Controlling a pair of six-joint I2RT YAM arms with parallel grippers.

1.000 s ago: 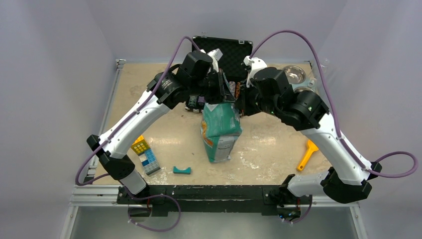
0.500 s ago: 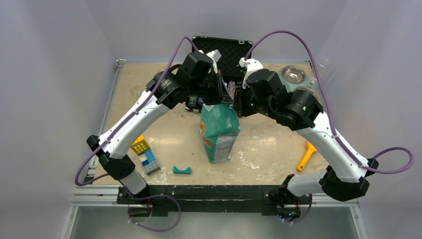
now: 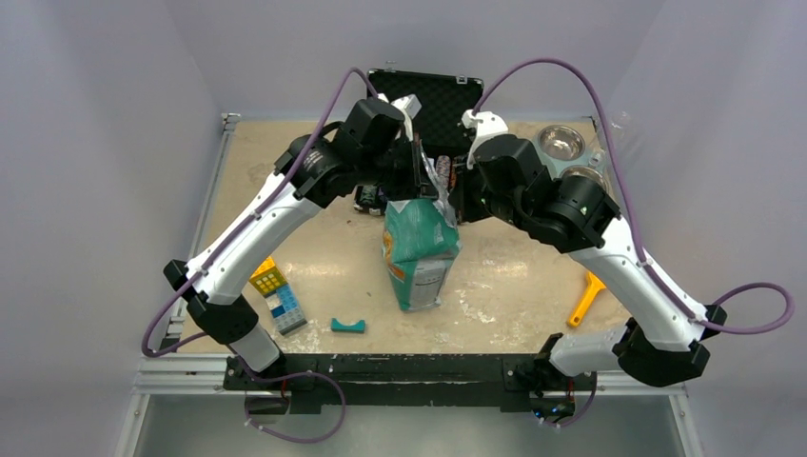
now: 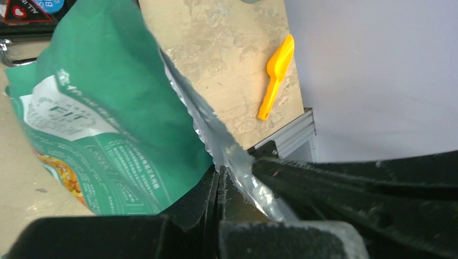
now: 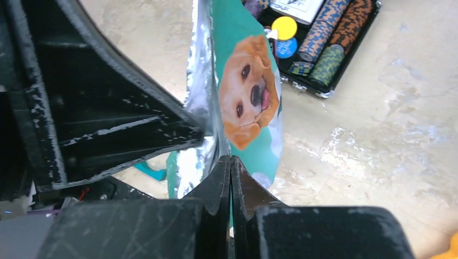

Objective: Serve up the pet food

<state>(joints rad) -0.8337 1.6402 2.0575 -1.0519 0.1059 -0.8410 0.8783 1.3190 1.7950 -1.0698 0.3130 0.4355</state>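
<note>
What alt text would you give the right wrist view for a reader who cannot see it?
The right gripper, jaws closed, pinches the top edge of a teal pet food bag printed with a golden dog. Behind it, a case of poker chips lies on the table.

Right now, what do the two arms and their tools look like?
Both the left arm and right arm have white links with black joints and black bases; a purple cable loops along each. The left tool and right tool have black, wedge-shaped fingers, scuffed pale.
</note>
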